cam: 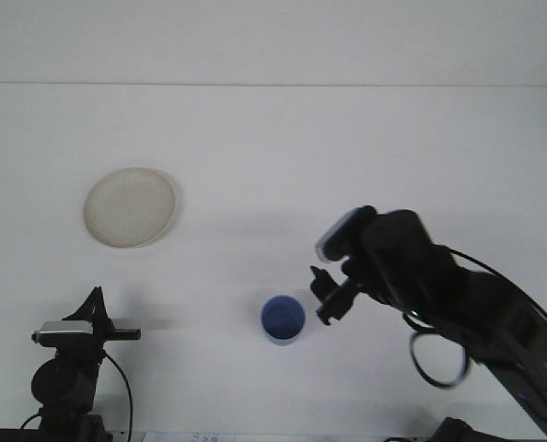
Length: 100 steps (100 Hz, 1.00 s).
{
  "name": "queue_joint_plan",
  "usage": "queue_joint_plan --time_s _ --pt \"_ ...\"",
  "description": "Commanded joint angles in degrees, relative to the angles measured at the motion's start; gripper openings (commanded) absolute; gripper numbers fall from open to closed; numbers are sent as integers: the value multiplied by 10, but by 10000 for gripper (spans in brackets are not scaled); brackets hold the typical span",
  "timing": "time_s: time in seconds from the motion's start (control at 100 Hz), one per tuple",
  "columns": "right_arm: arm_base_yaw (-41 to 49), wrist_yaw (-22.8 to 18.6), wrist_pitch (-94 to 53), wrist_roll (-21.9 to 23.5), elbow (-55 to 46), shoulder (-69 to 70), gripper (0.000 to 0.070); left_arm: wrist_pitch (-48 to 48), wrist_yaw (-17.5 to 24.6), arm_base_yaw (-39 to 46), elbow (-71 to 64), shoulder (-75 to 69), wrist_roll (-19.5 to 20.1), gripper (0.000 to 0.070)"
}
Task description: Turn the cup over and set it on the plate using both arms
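A blue cup [282,319] stands upright on the white table, its mouth facing up, in the lower middle of the front view. My right gripper [322,295] hovers just right of it, open and holding nothing, clear of the cup's rim. A cream round plate [130,206] lies at the left, far from the cup, with nothing on it. My left gripper [97,325] rests low at the bottom left, below the plate and well left of the cup.
The white table [366,157] stretches back to a wall edge at the top. The right arm's dark body [458,295] and a cable loop [436,359] fill the lower right.
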Motion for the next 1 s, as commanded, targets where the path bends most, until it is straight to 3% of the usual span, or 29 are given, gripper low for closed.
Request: queue_joint_plan --time_s 0.0,0.28,0.41,0.57,0.74,0.99 --pt "4 31 23 22 -29 -52 499 6 -2 0 -11 -1 7 15" --pt "4 141 216 61 -342 -352 498 6 -2 0 -11 -1 7 15" --pt "4 146 291 61 -470 -478 498 6 -2 0 -11 -1 7 15" --pt "4 146 316 65 -547 -576 497 6 -2 0 -11 -1 -4 15" --pt "4 146 301 68 -558 -603 497 6 -2 0 -11 -1 -71 15" --pt "4 146 300 68 -558 -602 497 16 0 0 -10 -1 -216 12"
